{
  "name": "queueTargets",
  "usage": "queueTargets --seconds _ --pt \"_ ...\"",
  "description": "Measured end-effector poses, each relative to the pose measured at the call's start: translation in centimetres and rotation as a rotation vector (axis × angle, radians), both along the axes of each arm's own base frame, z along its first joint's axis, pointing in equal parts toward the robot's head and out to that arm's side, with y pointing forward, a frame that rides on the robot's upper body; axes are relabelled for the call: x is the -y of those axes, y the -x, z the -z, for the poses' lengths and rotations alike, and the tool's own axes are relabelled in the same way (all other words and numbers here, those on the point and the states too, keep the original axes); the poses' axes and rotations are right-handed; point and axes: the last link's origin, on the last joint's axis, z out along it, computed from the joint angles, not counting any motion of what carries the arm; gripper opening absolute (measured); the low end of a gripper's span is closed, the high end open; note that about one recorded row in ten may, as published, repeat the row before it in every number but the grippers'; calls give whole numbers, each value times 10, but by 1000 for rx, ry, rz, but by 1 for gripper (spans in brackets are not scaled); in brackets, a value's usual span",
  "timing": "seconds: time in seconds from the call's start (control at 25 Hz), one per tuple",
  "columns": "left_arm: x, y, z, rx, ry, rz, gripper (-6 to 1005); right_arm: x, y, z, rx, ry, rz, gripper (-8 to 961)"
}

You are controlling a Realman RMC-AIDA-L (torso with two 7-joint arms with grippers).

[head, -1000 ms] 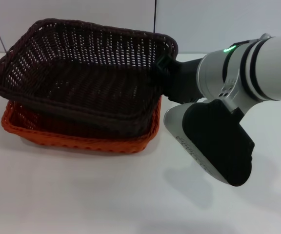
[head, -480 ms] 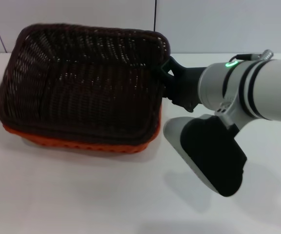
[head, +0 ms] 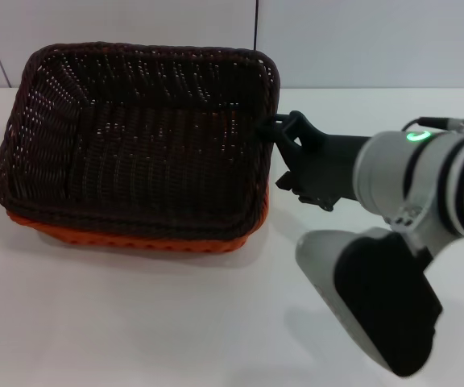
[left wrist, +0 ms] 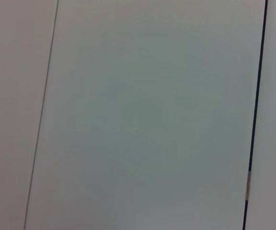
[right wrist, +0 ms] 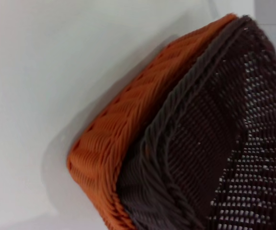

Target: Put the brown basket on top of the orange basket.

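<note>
The brown basket sits nested in the orange basket at the left of the white table, roughly level. Only the orange rim and front wall show beneath it. My right gripper is at the brown basket's right rim, near its far corner, and its tip meets the rim's edge. The right wrist view shows a corner of the orange basket with the brown basket set inside it. The left gripper is out of view.
The white table stretches in front of and to the right of the baskets. My right arm's forearm and elbow cover hang over the table's right side. A pale wall stands behind.
The brown basket has come down from a tilted hold and settled into the orange basket. My right arm has drawn back to the right and toward me.
</note>
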Motion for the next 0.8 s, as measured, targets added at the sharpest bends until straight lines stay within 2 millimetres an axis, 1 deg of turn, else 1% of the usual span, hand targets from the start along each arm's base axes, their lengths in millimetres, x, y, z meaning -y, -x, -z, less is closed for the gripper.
queueTargets --seconds 0.12,0.2,0.36,0.44,0.6,0.68,0.76,0.8 --pt "1 1 -1 -3 1 -4 810 6 1 -6 -75 -36 -13 702" --pt "1 1 -1 -5 -1 -3 810 3 8 -11 -184 -87 -26 702" --pt "2 1 -1 -6 -4 -2 810 -13 19 -29 -508 -210 13 702" --pt "2 1 -2 -6 -6 -1 810 -26 10 -39 -637 -269 55 701" --pt "4 1 -3 -10 -16 4 810 -51 -31 -68 -909 -415 192 701" --pt "7 2 -4 -8 -25 6 810 -60 -64 -86 -1097 -495 282 701" --pt "8 2 -5 -11 -28 9 810 -61 -95 -102 -1293 -572 327 701" --pt "8 1 -5 -13 -29 10 810 -60 -112 -107 -1375 -612 344 701"
